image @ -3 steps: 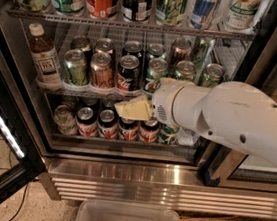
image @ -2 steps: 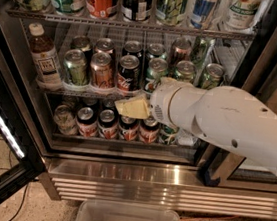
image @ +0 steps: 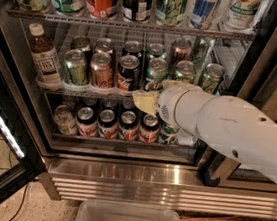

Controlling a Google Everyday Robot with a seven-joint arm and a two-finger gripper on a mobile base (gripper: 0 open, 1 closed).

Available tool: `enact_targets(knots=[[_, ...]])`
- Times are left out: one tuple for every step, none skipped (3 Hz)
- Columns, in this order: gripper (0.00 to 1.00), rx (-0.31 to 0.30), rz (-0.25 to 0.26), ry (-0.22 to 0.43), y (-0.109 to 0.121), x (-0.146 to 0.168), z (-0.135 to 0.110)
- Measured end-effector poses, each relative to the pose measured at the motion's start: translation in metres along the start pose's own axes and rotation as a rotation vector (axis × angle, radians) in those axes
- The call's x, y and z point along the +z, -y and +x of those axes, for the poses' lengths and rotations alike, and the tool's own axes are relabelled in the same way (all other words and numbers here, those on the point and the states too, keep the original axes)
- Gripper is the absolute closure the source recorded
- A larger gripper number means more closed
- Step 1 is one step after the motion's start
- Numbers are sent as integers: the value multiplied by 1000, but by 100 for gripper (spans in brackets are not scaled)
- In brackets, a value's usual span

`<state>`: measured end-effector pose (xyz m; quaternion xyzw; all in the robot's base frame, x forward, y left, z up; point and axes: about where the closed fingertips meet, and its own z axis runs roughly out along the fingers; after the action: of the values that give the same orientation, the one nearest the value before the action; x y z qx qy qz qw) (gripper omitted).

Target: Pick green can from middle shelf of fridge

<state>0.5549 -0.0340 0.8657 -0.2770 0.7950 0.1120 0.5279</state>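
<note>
- The fridge (image: pixel 145 180) is open, and cans stand in rows on its wire racks.
- The green can (image: pixel 156 74) is in the front row of the middle shelf (image: pixel 75 91), near the middle of the rack.
- A black and red cola can (image: pixel 128 73) stands just beside it on one side. Another green can (image: pixel 185 71) stands close on the other side.
- The green can stands straight up. Its long way runs up and down, with the silver top on top. Its white mark seems to face out toward the open door.
- The tool (image: pixel 146 102) is at the front rail of the middle shelf, at the end of the big white arm (image: pixel 227 128).
- The tool is just below the green can and in front of it. So the can lies up and a bit farther in from the tool.
- The tool is partly apart. It does not look like it holds anything.
- I think the tool has to go up a little and then in, to meet the can from the front around its round sides.
- The cans beside it are very close, so a bump could knock one over.
</note>
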Motion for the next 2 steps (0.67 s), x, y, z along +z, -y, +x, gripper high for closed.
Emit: enact_targets(knots=[[36,6,8,0,0,4,4],[29,7,18,1,3,8,5]])
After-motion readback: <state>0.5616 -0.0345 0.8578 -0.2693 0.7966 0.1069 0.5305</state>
